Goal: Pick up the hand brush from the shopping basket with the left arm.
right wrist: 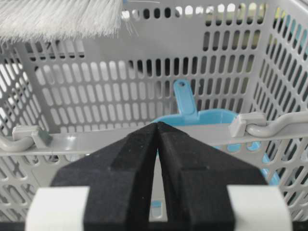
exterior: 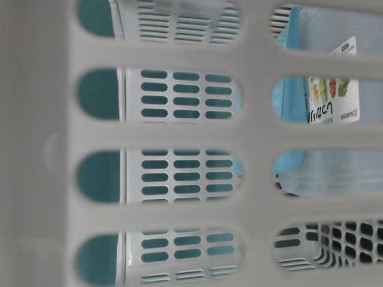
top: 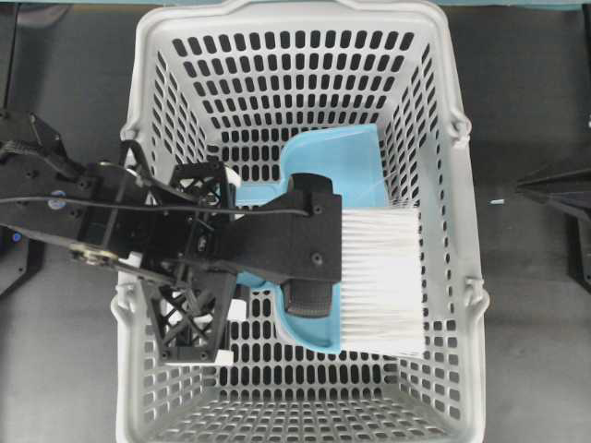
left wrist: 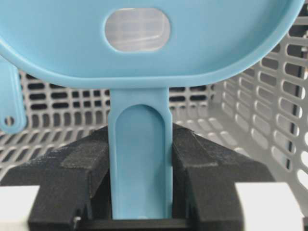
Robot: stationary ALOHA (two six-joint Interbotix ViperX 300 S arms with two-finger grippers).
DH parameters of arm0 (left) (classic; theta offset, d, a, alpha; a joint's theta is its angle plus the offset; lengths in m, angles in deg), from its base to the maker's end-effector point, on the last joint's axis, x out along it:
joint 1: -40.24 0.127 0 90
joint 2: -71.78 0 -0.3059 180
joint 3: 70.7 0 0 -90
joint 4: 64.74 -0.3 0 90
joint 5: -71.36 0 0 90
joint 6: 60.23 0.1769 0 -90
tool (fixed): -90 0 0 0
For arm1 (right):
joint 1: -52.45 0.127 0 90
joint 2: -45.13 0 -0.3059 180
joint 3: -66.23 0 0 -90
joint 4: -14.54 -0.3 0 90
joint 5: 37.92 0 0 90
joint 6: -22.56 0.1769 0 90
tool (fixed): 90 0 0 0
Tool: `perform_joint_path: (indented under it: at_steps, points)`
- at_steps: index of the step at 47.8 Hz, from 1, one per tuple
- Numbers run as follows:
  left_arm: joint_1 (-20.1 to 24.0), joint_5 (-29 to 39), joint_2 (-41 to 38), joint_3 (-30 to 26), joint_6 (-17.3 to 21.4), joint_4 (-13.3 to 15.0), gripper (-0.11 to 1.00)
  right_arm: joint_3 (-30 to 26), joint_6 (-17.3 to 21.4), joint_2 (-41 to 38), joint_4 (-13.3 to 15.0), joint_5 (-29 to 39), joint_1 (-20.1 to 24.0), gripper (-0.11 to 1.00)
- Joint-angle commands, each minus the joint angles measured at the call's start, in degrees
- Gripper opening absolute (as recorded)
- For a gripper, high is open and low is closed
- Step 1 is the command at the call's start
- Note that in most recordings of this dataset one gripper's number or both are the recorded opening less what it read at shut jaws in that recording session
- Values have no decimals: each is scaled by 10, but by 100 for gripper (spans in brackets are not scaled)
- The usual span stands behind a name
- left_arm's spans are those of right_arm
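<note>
1. Our left gripper (left wrist: 139, 192) is clamped on the hand brush (top: 379, 277) by its thin handle, bristles pointing away from the arm, above the dustpan (top: 337, 157).
2. The brush hangs above the shopping basket (top: 462, 231); its right wall is close, open room lies overhead.
3. Our right gripper (right wrist: 158, 132), pinched together, waits outside.

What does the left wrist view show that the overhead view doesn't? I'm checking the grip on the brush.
Only the left wrist view shows the left gripper clamped on the hand brush by its thin handle. Only the overhead view shows the white bristles and the whole shopping basket. Both show the brush, dustpan, gripper and slotted basket walls.
</note>
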Motion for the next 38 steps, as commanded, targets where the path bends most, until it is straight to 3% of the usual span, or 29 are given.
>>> perform_joint_path:
  at_steps: [1, 38]
  points:
    - [0, -6, 8, -2, -2, -2, 25, -5, 1, -4, -1, -8, 1, -1]
    - [-1, -18, 3, 9, -3, -2, 25, -4, 1, -4, -2, -10, 1, -1]
